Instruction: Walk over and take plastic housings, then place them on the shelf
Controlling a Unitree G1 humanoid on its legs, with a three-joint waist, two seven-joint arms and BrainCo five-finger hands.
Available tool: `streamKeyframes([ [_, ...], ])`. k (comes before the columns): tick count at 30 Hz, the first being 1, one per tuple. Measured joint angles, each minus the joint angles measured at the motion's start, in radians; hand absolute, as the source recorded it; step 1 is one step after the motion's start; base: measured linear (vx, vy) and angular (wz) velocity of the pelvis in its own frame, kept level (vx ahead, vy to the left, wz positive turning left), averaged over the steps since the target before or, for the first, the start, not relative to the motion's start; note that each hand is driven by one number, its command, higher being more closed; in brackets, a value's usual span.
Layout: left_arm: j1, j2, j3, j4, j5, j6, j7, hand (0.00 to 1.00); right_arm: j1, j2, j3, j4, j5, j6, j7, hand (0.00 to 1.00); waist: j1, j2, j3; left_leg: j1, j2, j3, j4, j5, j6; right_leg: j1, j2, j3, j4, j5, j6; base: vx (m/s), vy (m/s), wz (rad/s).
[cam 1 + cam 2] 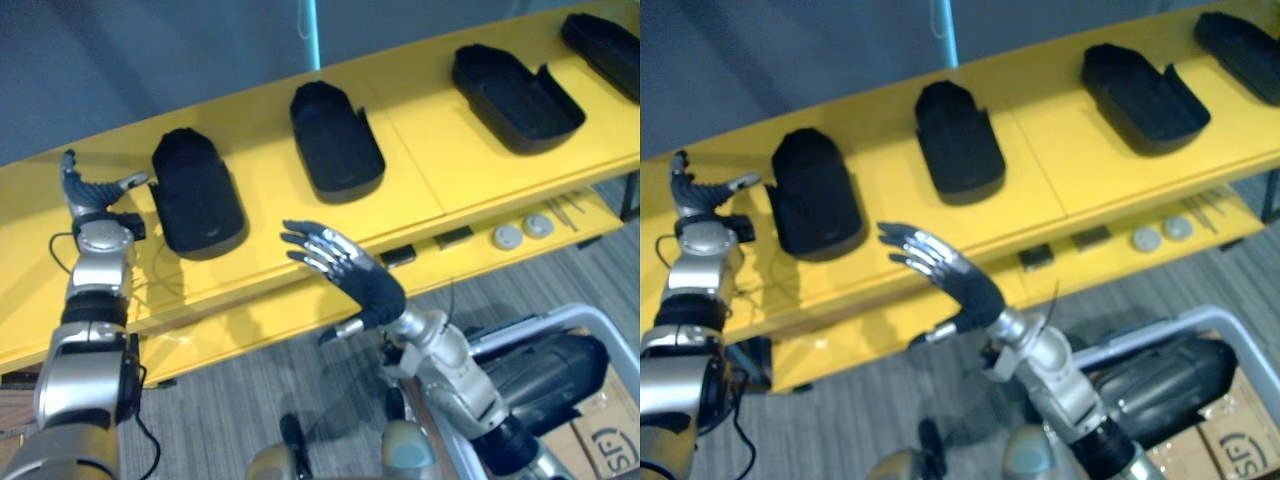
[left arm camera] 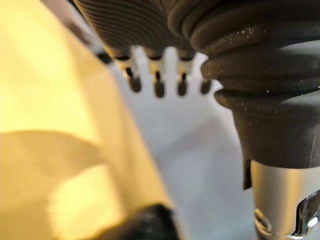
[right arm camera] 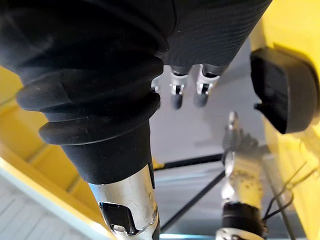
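Several black plastic housings lie in a row on the yellow shelf [image 1: 430, 150]; the leftmost housing [image 1: 195, 190] is nearest my hands, with another housing [image 1: 335, 140] to its right. My left hand [image 1: 95, 195] is raised just left of the leftmost housing, fingers straight, holding nothing. My right hand [image 1: 345, 265] hovers at the shelf's front edge, below and between those two housings, fingers spread and empty. In the right wrist view the leftmost housing [image 3: 285, 90] shows past the fingertips [image 3: 177, 97], with my left hand [image 3: 240, 142] beside it.
Farther right on the shelf top lie two more housings [image 1: 515, 95] [image 1: 605, 40]. The lower shelf board carries two round discs [image 1: 508, 236] and small black parts [image 1: 398, 256]. At lower right, a white-framed cart [image 1: 590, 320] holds a black housing [image 1: 545, 370] beside a cardboard box [image 1: 600, 430].
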Motion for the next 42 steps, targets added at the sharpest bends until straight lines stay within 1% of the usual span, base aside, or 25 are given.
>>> streamKeyframes([
  [1,0.019,-0.012,0.005,-0.033,-0.004,-0.017,0.006,0.0,0.005,0.002,0.0,0.001,-0.01,0.0,-0.003,0.0,0.002,-0.001,-0.001,0.003,0.0,-0.012,0.0,0.0,0.0,0.012,0.0,-0.007,-0.007,0.001,0.0,0.06,-0.015,0.17],
  [2,0.074,-0.049,0.027,-0.111,-0.005,-0.044,0.012,0.0,0.018,0.007,-0.001,0.009,-0.026,0.0,-0.009,0.0,0.019,-0.001,-0.005,0.021,0.0,-0.012,-0.011,0.0,0.0,0.025,0.005,-0.009,-0.01,0.001,0.0,0.06,-0.007,0.1],
  [3,0.152,-0.091,0.068,-0.198,-0.006,-0.067,0.017,0.0,0.038,0.015,0.0,0.018,-0.044,0.0,-0.013,0.0,0.027,-0.001,-0.018,0.042,0.002,-0.014,-0.031,0.0,0.0,0.046,0.009,-0.016,-0.019,0.001,0.0,0.06,-0.006,0.07],
  [4,0.194,-0.111,0.085,-0.235,-0.01,-0.08,0.02,0.0,0.05,0.017,0.0,0.021,-0.051,0.0,-0.018,0.0,0.03,-0.002,-0.031,0.049,0.002,-0.017,-0.039,0.0,0.0,0.053,0.01,-0.026,-0.026,0.001,0.0,0.07,-0.008,0.12],
  [6,0.362,-0.199,0.147,-0.391,-0.035,-0.101,0.027,0.0,0.096,0.028,-0.002,0.045,-0.09,-0.001,-0.061,0.0,0.047,-0.001,-0.092,0.056,0.001,-0.037,-0.052,0.0,0.0,0.081,0.009,-0.056,-0.048,0.001,0.0,0.1,-0.016,0.27],
  [7,0.405,-0.227,0.163,-0.436,-0.035,-0.108,0.029,0.0,0.103,0.03,-0.001,0.053,-0.097,-0.001,-0.075,0.0,0.052,0.0,-0.099,0.065,0.001,-0.041,-0.058,0.0,0.0,0.091,0.01,-0.063,-0.05,0.001,0.0,0.09,0.002,0.23],
  [8,0.494,-0.275,0.182,-0.524,-0.033,-0.124,0.042,0.0,0.12,0.034,-0.001,0.07,-0.113,-0.001,-0.094,0.0,0.077,-0.001,-0.117,0.083,0.001,-0.042,-0.069,0.0,-0.001,0.107,0.011,-0.066,-0.055,0.001,0.0,0.03,0.011,0.11],
  [11,0.669,-0.372,0.21,-0.671,-0.029,-0.153,0.068,0.0,0.142,0.056,-0.002,0.115,-0.147,-0.003,-0.128,0.0,0.118,-0.002,-0.159,0.086,-0.005,-0.087,-0.076,0.002,-0.004,0.139,0.008,-0.12,-0.064,0.001,0.0,0.02,-0.003,0.36],
  [12,0.695,-0.384,0.214,-0.684,-0.018,-0.155,0.069,0.0,0.142,0.06,-0.001,0.125,-0.16,-0.004,-0.14,0.0,0.127,-0.003,-0.167,0.085,-0.006,-0.091,-0.077,0.002,-0.005,0.141,0.008,-0.125,-0.064,0.0,0.001,-0.04,-0.001,0.42],
  [13,0.774,-0.426,0.242,-0.723,0.009,-0.156,0.075,0.0,0.139,0.078,-0.001,0.152,-0.197,-0.007,-0.167,0.0,0.155,-0.009,-0.186,0.086,-0.014,-0.114,-0.087,0.009,-0.009,0.155,0.007,-0.152,-0.073,0.0,0.001,-0.05,-0.006,0.34],
  [14,0.799,-0.438,0.248,-0.729,0.008,-0.16,0.074,0.0,0.137,0.081,-0.001,0.161,-0.208,-0.007,-0.18,0.0,0.16,-0.013,-0.195,0.083,-0.016,-0.123,-0.093,0.014,-0.009,0.156,0.005,-0.163,-0.074,-0.002,0.001,-0.05,-0.015,0.39],
  [15,0.83,-0.454,0.254,-0.731,0.008,-0.169,0.069,0.0,0.131,0.084,-0.001,0.173,-0.222,-0.007,-0.193,0.0,0.174,-0.014,-0.204,0.086,-0.018,-0.132,-0.11,0.024,-0.01,0.158,0.005,-0.174,-0.074,-0.003,0.001,-0.04,-0.023,0.28],
  [17,0.883,-0.473,0.265,-0.734,0.008,-0.171,0.054,0.0,0.102,0.093,-0.001,0.209,-0.245,-0.008,-0.222,0.0,0.191,-0.029,-0.217,0.086,-0.024,-0.149,-0.139,0.046,-0.011,0.161,0.001,-0.2,-0.074,-0.017,0.005,-0.07,-0.038,0.35],
  [19,0.922,-0.504,0.269,-0.743,0.006,-0.171,0.039,0.0,0.074,0.096,-0.002,0.238,-0.254,-0.007,-0.246,0.0,0.207,-0.035,-0.222,0.086,-0.026,-0.175,-0.16,0.067,-0.014,0.167,0.001,-0.226,-0.071,-0.022,0.002,-0.09,-0.039,0.38],
  [20,0.955,-0.533,0.268,-0.751,0.02,-0.172,0.031,0.0,0.054,0.096,-0.002,0.259,-0.285,-0.007,-0.266,0.0,0.224,-0.041,-0.225,0.086,-0.025,-0.178,-0.163,0.07,-0.015,0.168,0.001,-0.231,-0.066,-0.026,0.0,-0.09,-0.019,0.18],
  [21,0.974,-0.545,0.266,-0.751,0.029,-0.173,0.03,0.0,0.045,0.097,-0.002,0.271,-0.295,-0.007,-0.274,0.0,0.235,-0.044,-0.229,0.086,-0.025,-0.181,-0.164,0.072,-0.015,0.167,0.001,-0.237,-0.064,-0.029,-0.001,-0.08,-0.016,0.13],
  [23,1.008,-0.555,0.265,-0.744,0.045,-0.179,0.021,0.0,0.022,0.097,-0.004,0.292,-0.324,-0.006,-0.292,0.0,0.237,-0.053,-0.234,0.079,-0.026,-0.2,-0.165,0.079,-0.016,0.167,-0.001,-0.256,-0.052,-0.048,-0.006,-0.05,-0.019,0.22],
  [25,1.025,-0.567,0.264,-0.686,0.065,-0.205,0.009,0.0,0.005,0.096,-0.011,0.31,-0.338,-0.006,-0.294,0.0,0.243,-0.061,-0.244,0.065,-0.025,-0.206,-0.165,0.084,-0.016,0.154,-0.002,-0.264,-0.045,-0.051,-0.005,-0.03,-0.015,0.15],
  [27,1.029,-0.568,0.231,-0.532,0.134,-0.223,0.006,0.0,-0.023,0.085,-0.015,0.33,-0.37,0.0,-0.291,0.0,0.249,-0.065,-0.244,0.061,-0.026,-0.207,-0.165,0.087,-0.016,0.151,-0.003,-0.266,-0.043,-0.05,-0.004,-0.01,-0.004,0.02],
  [29,1.03,-0.57,0.187,-0.438,0.158,-0.236,-0.002,0.0,-0.03,0.074,-0.023,0.347,-0.397,0.007,-0.288,0.0,0.259,-0.074,-0.247,0.061,-0.026,-0.207,-0.165,0.087,-0.016,0.151,-0.003,-0.268,-0.041,-0.045,0.004,0.01,-0.005,0.02],
  [31,1.028,-0.567,0.136,-0.355,0.175,-0.251,-0.026,0.0,-0.053,0.059,-0.023,0.378,-0.447,0.029,-0.288,0.0,0.264,-0.085,-0.25,0.05,-0.024,-0.216,-0.164,0.089,-0.016,0.15,-0.001,-0.275,-0.044,-0.043,0.005,0.02,-0.016,0.11],
  [32,1.021,-0.567,0.103,-0.303,0.186,-0.255,-0.034,0.0,-0.08,0.048,-0.024,0.41,-0.487,0.037,-0.295,0.0,0.263,-0.094,-0.246,0.046,-0.024,-0.222,-0.164,0.092,-0.018,0.15,0.001,-0.277,-0.045,-0.042,0.004,0.01,-0.018,0.11],
  [35,1.017,-0.568,0.056,-0.201,0.216,-0.268,-0.046,0.0,-0.148,0.03,-0.024,0.498,-0.596,0.044,-0.306,0.0,0.271,-0.106,-0.239,0.045,-0.017,-0.224,-0.16,0.093,-0.019,0.151,0.009,-0.276,-0.047,-0.041,0.003,0.01,-0.006,0.02],
  [39,1.016,-0.567,0.038,-0.127,0.241,-0.285,-0.067,0.0,-0.206,-0.018,-0.024,0.51,-0.682,0.043,-0.314,0.0,0.287,-0.099,-0.231,0.043,-0.013,-0.223,-0.16,0.092,-0.019,0.151,0.012,-0.275,-0.052,-0.039,0.0,0.0,0.0,0.0],
  [42,1.019,-0.557,0.041,-0.076,0.244,-0.29,-0.071,0.0,-0.227,-0.048,-0.043,0.504,-0.683,0.043,-0.314,0.0,0.289,-0.105,-0.22,0.042,-0.007,-0.221,-0.16,0.092,-0.019,0.151,0.012,-0.274,-0.052,-0.039,0.0,0.0,0.0,0.0],
])
